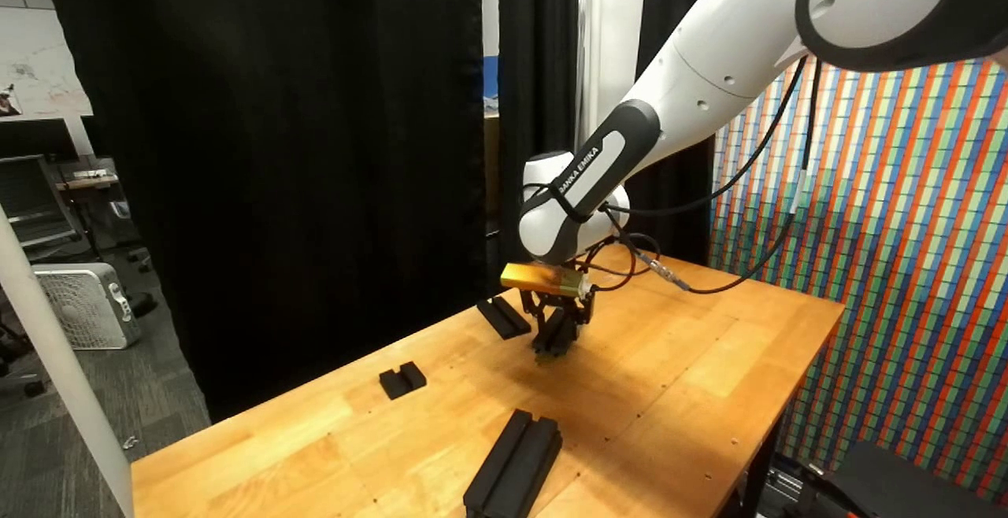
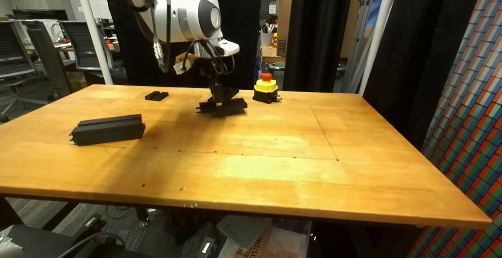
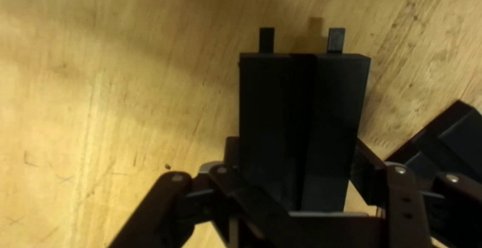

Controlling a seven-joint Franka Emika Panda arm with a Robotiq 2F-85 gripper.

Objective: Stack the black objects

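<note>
In an exterior view, a long grooved black block lies near the left edge of the wooden tabletop, well apart from the other pieces. To its right, a small notched black slab lies flat near the far edge, toward the far left corner. Next comes a grooved black plate, seen flat at that same edge in an exterior view, just beside the gripper. The gripper points down and clamps a grooved black bar across its width, one jaw on each long side; in the wrist view two pegs stick out of the bar's end. Whether the bar touches the surface cannot be told. Farthest right, near the far edge, stands a yellow emergency-stop box with a red button on top.
</note>
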